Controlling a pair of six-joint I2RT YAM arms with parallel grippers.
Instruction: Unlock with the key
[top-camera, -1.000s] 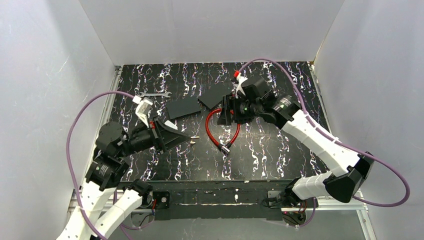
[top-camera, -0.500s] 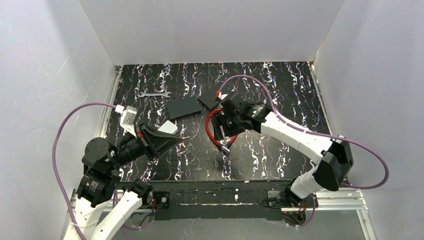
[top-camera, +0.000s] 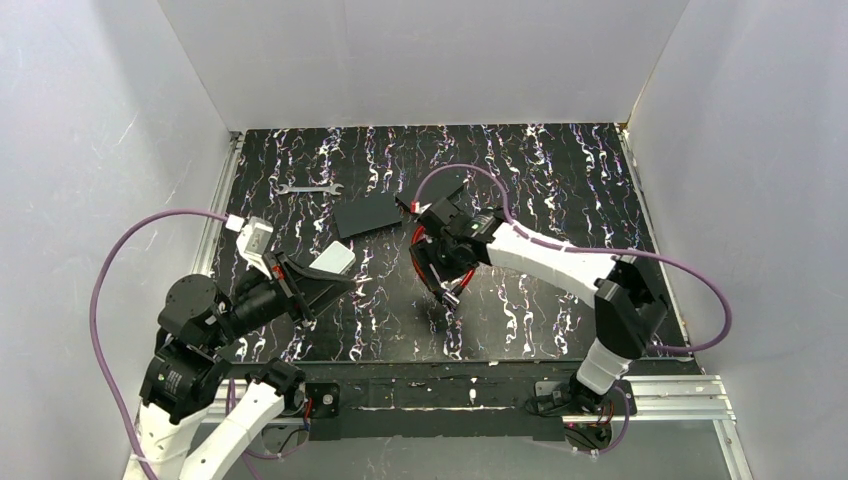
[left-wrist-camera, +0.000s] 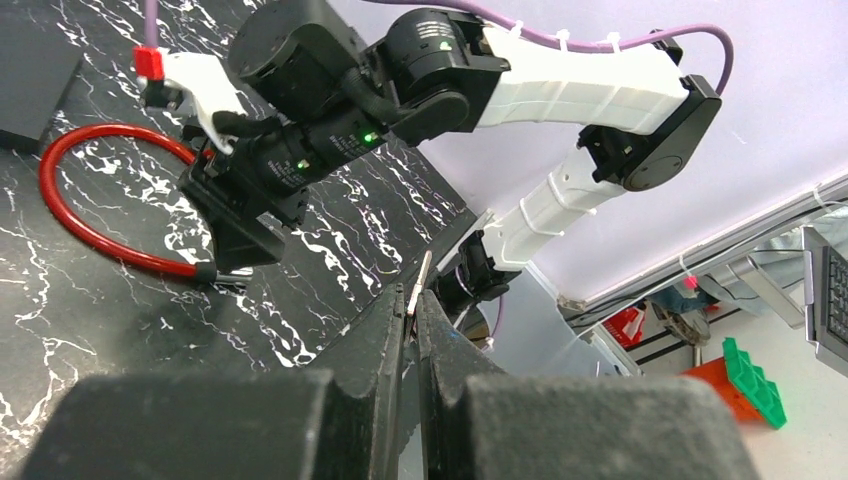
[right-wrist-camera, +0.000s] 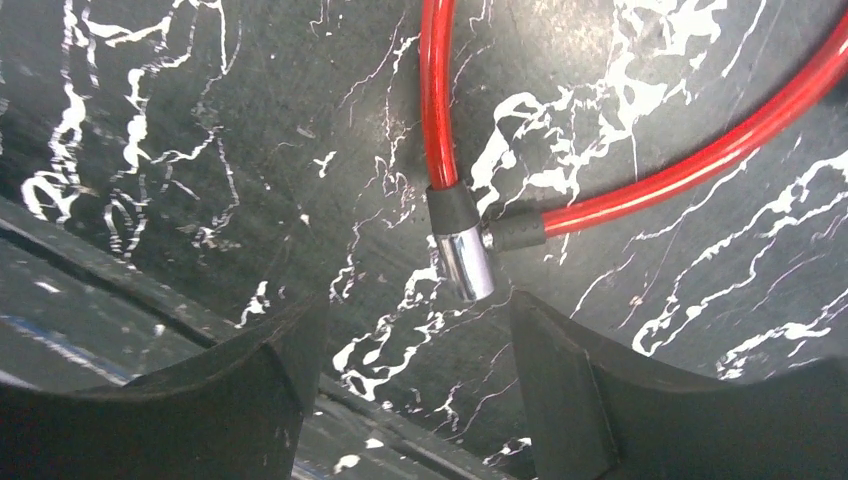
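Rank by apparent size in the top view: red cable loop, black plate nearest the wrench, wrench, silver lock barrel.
1. red cable loop, partly covered; outline only slightly exceeds the plate, so unsure.
2. black plate.
3. wrench, long but thin.
4. silver lock barrel.

Table (top-camera: 560, 160): black top with white marbled streaks.
Walls (top-camera: 420, 60): plain white panels on the left, far and right sides.
Wrench (top-camera: 309, 188): flat, silver, open-ended, lying on the far left of the table.
Black plate (top-camera: 367, 215): flat dark rectangle, slightly tilted, near the wrench, to its right.
Second black plate (top-camera: 452, 184): further right, partly hidden; whether the two plates touch cannot be told.
Rail (top-camera: 690, 392): bare aluminium along the near edge.
Green block (left-wrist-camera: 752, 383): studded, on an orange piece, off the table.
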